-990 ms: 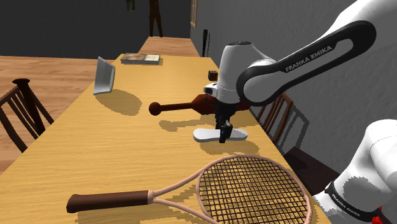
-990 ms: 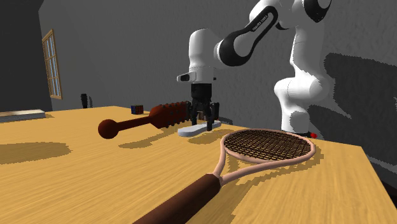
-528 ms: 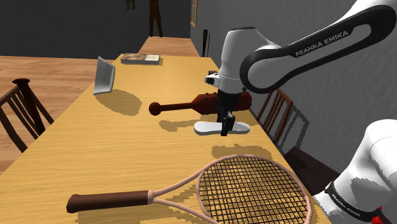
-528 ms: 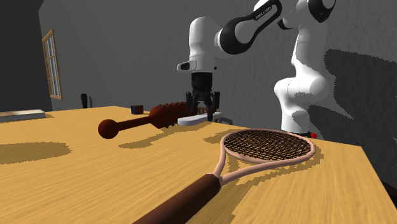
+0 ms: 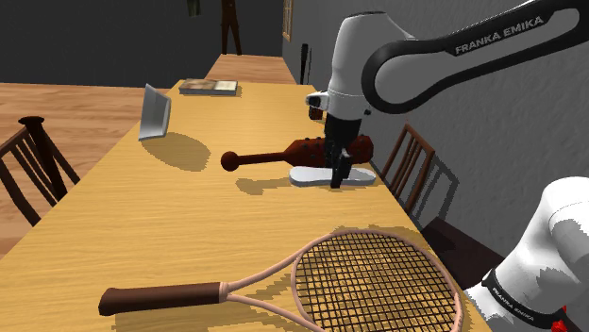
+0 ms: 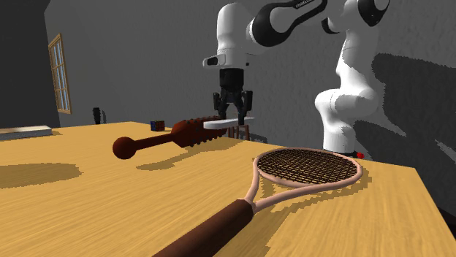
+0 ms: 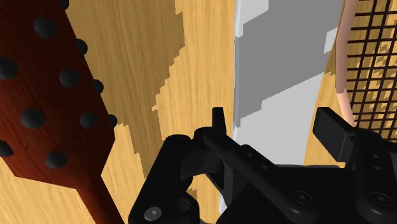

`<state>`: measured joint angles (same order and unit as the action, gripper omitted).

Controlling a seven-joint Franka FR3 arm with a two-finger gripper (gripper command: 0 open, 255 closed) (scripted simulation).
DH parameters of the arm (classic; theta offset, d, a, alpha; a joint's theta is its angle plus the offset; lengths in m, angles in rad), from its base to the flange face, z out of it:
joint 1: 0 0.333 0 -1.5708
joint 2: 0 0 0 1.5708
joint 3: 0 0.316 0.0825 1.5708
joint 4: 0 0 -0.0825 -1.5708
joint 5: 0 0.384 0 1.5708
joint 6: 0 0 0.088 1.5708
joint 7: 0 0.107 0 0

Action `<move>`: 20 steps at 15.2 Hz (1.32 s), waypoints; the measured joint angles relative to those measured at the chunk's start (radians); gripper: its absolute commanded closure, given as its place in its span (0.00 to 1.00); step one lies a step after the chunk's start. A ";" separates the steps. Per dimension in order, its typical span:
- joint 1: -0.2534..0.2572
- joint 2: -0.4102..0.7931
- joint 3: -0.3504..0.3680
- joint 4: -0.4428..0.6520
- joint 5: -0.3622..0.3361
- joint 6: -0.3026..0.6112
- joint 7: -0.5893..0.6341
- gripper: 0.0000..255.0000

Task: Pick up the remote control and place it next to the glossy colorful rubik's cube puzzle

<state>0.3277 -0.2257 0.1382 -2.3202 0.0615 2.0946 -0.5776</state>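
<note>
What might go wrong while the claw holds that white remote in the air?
The remote sticks out both sides of the claw, so it may tilt or slip. The brown club lies just beside it, toward the cube; a low carry might clip it.

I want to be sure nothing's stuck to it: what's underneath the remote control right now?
Bare wooden table carrying its shadow; the remote control hangs clear above it, clamped in the end effector. In the wrist view its own body covers the spot directly below.

White arm [image 5: 361,66], dark joints, black end effector [image 5: 337,176]
</note>
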 measured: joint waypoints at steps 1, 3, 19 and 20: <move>0.000 -0.004 0.000 0.008 0.000 -0.012 0.001 1.00; 0.000 -0.016 -0.002 0.023 0.001 -0.039 0.000 1.00; -0.130 0.211 -0.163 0.310 -0.038 -0.107 -0.267 1.00; -0.140 0.235 -0.174 0.342 -0.038 -0.116 -0.287 1.00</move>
<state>0.1880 0.0097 -0.0353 -1.9777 0.0237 1.9789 -0.8649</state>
